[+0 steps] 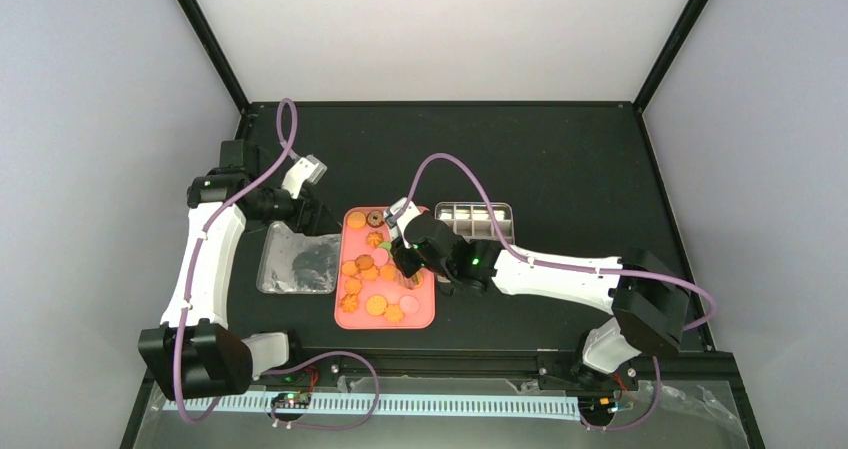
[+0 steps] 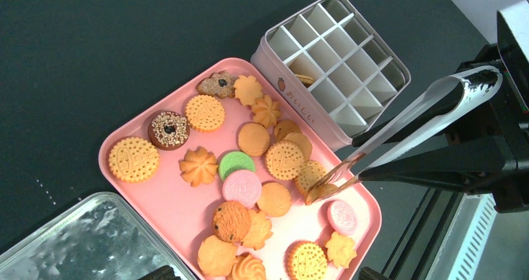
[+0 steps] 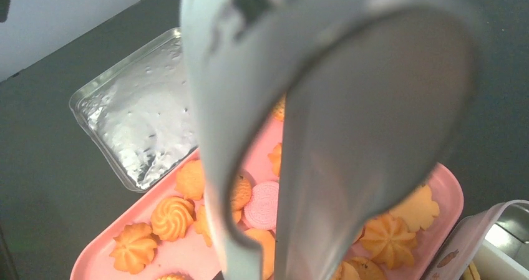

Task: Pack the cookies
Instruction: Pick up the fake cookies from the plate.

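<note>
Surface: matte black tabletop (image 1: 560, 159); pale grey walls (image 1: 420, 29) close it in on three sides; black frame posts (image 1: 205, 39) rise from the far corners; a pale toothed strip (image 1: 420, 405) runs along the near edge between the arm bases.

Right gripper (image 2: 380, 158): black fingers clamped on both arms of a pair of long shiny metal tongs (image 2: 424, 115), pressing them nearly together; the forked tong tips pinch one golden round biscuit (image 2: 319, 193); whether it is off the tray, cannot tell.

Cookies (image 2: 285, 160): small orange-golden rounds and swirled flowers, a chocolate ring, two pink, one green; they lie scattered directly under and around the tong tips in a pink rectangular plastic tray (image 2: 178, 208); one more golden piece (image 2: 304, 79) sits in a compartment of the white gridded square tin (image 2: 299, 96), which stands close beside the right gripper and seems to touch the tray's rim.

Left gripper (image 1: 312, 217): well apart from the tongs, on the tray's opposite side; it hangs at the far edge of a shallow crinkled silver tray (image 2: 81, 242) that lies just beside the pink one; its jaws are barely in view, so how wide they stand, or whether they grip anything, cannot tell.
</note>
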`<state>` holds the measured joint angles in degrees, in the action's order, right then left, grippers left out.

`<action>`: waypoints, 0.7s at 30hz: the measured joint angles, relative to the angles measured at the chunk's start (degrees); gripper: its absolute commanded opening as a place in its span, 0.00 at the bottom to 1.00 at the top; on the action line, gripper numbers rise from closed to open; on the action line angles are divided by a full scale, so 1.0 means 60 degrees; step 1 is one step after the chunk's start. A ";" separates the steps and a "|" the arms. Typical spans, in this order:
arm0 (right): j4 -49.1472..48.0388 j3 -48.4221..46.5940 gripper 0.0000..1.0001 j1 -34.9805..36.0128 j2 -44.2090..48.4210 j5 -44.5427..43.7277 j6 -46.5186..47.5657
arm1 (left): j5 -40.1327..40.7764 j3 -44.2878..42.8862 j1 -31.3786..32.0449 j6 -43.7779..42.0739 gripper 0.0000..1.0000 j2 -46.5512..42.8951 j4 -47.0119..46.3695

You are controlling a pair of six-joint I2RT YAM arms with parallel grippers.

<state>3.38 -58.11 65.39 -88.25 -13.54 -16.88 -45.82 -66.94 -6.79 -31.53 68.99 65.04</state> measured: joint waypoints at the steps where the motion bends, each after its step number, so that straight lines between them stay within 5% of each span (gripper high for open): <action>1: 0.0000 0.0004 0.18 0.0000 0.0000 0.0029 0.0000 | -0.0004 0.0000 0.0000 0.0000 0.77 0.0000 0.0000; 6: 0.0000 0.0004 0.01 0.0004 0.0007 0.0109 -0.0029 | -0.0004 0.0000 0.0000 0.0000 0.77 0.0000 0.0000; 21: -0.0131 0.0007 0.01 -0.0124 0.1126 0.0018 0.0015 | -0.0004 -0.0004 0.0000 0.0015 0.77 0.0000 0.0000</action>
<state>2.59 -58.06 64.64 -81.49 -13.43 -16.80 -45.84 -66.96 -6.79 -31.44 68.99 65.04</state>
